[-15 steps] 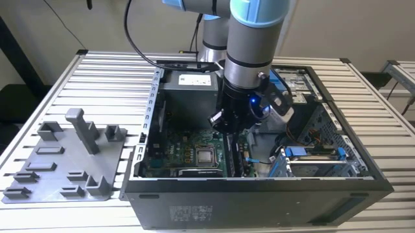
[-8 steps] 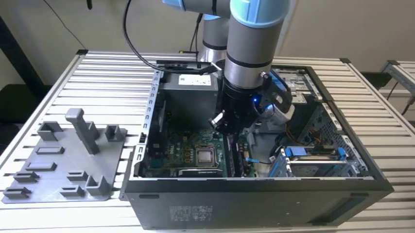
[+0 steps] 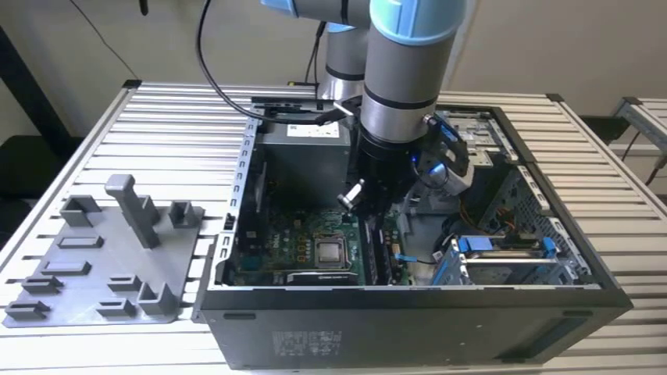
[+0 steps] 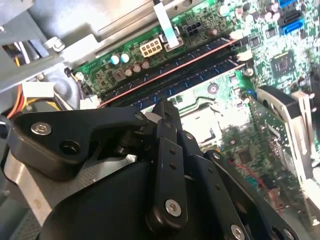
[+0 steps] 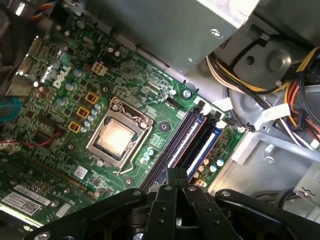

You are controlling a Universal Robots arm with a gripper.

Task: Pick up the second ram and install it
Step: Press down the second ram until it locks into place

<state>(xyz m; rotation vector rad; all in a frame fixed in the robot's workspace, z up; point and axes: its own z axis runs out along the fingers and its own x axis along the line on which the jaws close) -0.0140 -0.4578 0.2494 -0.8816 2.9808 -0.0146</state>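
Arm reaches down into the open computer case (image 3: 417,291), which sits on the slatted table (image 3: 167,117). The gripper (image 3: 358,205) is low inside the case, over the green motherboard (image 5: 60,100), just beside the CPU socket (image 5: 117,137) and right above the bank of memory slots (image 5: 197,140).

Hand state: closed. In both wrist views the black fingers (image 4: 167,150) come together to a point at the gripper (image 4: 166,106) tip, with no gap visible between them. Nothing is pinched there.

The second ram (image 5: 181,145): a long dark stick stands on edge in one of the slots, pale strip along it, directly under the gripper (image 5: 177,172) tip. It runs parallel to the blue slot (image 5: 205,145) next to it. Can't tell whether the tips touch its top edge or whether it is fully seated. In the second wrist view the slot bank (image 4: 175,70) stretches away from the fingertips, with a reddish line along one slot.

The grey fixture plate (image 3: 105,266) with upright posts lies on the table at the exterior view's left, just beside the case and well apart from the gripper. A bundle of coloured cables (image 5: 300,105) hangs near the slots' far end. A blue drive bay (image 3: 501,258) sits at the exterior view's right inside the case.
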